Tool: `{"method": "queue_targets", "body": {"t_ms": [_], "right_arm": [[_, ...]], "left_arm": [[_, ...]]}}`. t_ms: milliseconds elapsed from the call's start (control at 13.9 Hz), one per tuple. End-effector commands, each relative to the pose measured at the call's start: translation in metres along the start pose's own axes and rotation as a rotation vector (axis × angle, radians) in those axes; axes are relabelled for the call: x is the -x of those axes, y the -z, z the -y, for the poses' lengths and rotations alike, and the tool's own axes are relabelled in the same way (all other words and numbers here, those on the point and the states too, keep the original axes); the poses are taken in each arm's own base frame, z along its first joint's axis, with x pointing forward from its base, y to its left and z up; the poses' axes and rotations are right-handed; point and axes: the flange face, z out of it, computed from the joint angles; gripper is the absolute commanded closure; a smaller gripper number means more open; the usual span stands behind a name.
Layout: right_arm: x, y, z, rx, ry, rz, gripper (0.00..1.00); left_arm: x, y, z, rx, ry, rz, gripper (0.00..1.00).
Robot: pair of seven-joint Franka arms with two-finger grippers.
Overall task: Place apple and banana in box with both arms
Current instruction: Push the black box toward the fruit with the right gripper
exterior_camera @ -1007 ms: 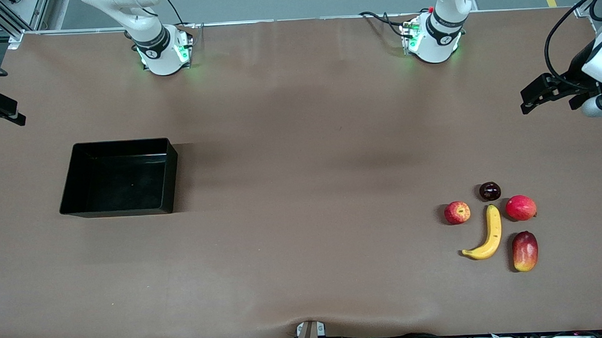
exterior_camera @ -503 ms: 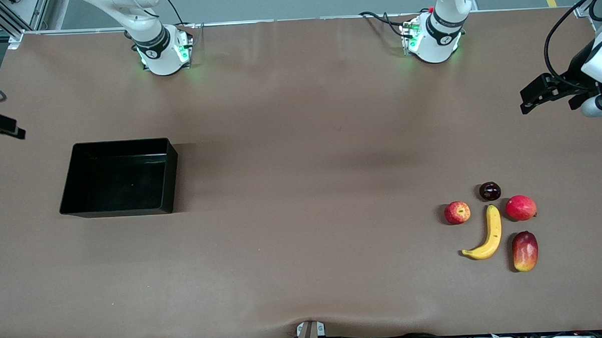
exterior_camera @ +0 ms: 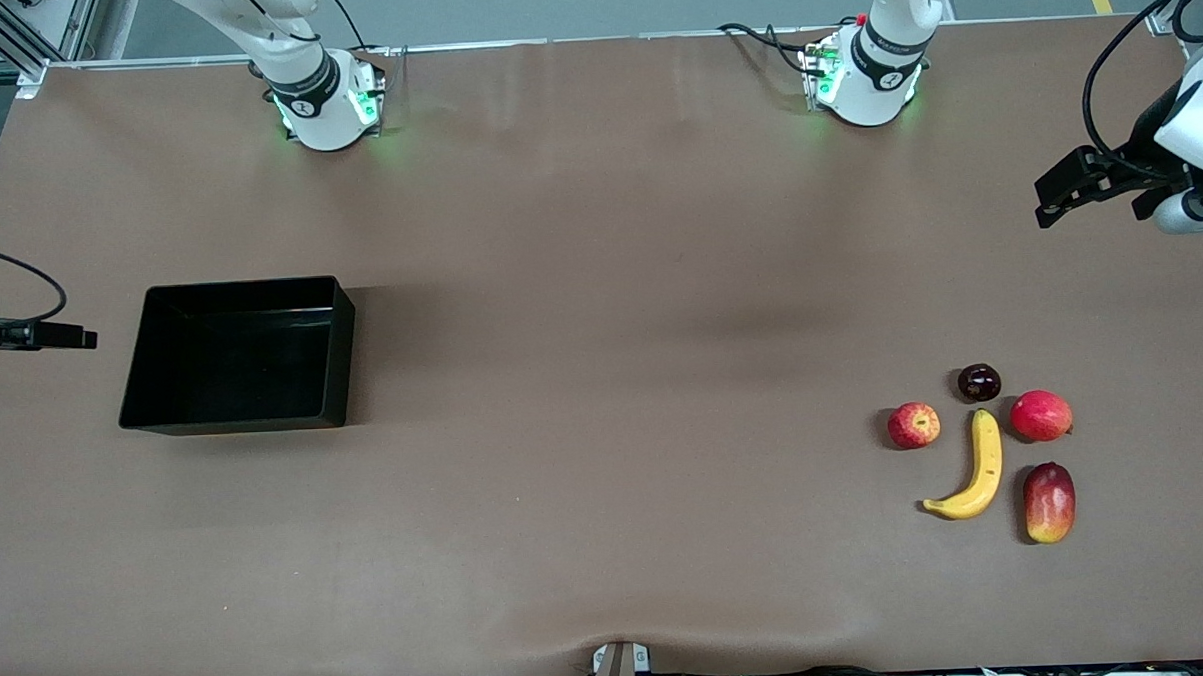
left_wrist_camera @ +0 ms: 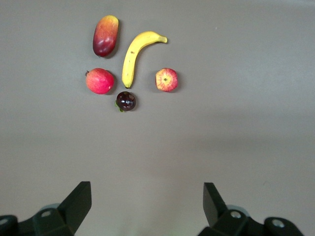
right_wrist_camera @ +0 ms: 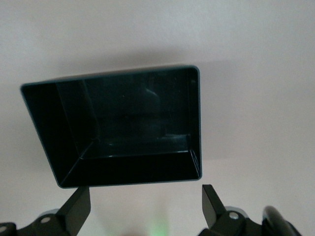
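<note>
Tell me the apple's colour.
The apple is red with yellowish streaks around its dimpled top, clearest in the left wrist view.

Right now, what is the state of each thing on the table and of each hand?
box: empty, upright
apple: on table, untouched
banana: lying flat, untouched
mango: lying on table
left hand: open, empty, above table
right hand: open, empty, near box

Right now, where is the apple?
The apple lies on the table toward the left arm's end, beside the banana, apart from it.
</note>
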Motion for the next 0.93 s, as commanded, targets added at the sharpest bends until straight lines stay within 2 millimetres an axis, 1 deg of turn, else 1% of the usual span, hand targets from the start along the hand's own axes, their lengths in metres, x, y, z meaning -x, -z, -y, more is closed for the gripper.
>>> {"method": "queue_targets", "body": {"t_ms": [0, 72, 144, 288, 359, 503, 575, 647, 719, 791, 863], "right_arm": [[-0.019, -0.042, -0.016, -0.06, -0.021, 0.024, 0.0], [-0.026, -0.05, -0.016, -0.059, -0.018, 0.012, 0.0], [-0.032, -0.056, -0.016, -0.026, 0.02, 0.002, 0.0], [-0.034, -0.076, -0.012, 0.101, 0.091, 0.043, 0.0], [-0.036, -0.094, -0.023, 0.105, 0.098, 0.023, 0.0], [-0.032, -0.136, -0.056, 0.095, 0.133, -0.019, 0.0], [-0.028, -0.156, -0.062, 0.086, 0.132, -0.017, 0.0], [-0.024, -0.176, -0.064, 0.077, 0.131, -0.018, 0.0], [-0.022, -0.192, -0.066, 0.078, 0.131, -0.033, 0.0], [-0.017, -0.207, -0.073, 0.074, 0.121, -0.039, 0.0], [-0.012, -0.217, -0.076, 0.064, 0.114, -0.029, 0.37]], "left_arm": [[0.002, 0.003, -0.002, 0.006, 0.002, 0.004, 0.0], [0.002, 0.003, -0.003, 0.007, 0.0, 0.002, 0.0], [0.002, 0.004, -0.004, 0.007, -0.001, -0.001, 0.0], [0.002, 0.003, -0.006, 0.006, -0.003, 0.0, 0.0], [0.002, 0.003, -0.006, 0.006, -0.003, 0.0, 0.0], [0.002, 0.004, -0.007, 0.006, -0.006, -0.003, 0.0], [0.002, 0.004, -0.007, 0.006, -0.006, -0.004, 0.0], [0.001, 0.003, -0.007, 0.006, -0.006, -0.003, 0.0], [0.001, 0.003, -0.007, 0.005, -0.004, -0.003, 0.0], [0.002, 0.003, -0.009, 0.004, -0.007, -0.002, 0.0], [0.002, 0.003, -0.01, 0.005, -0.009, -0.003, 0.0]]}}
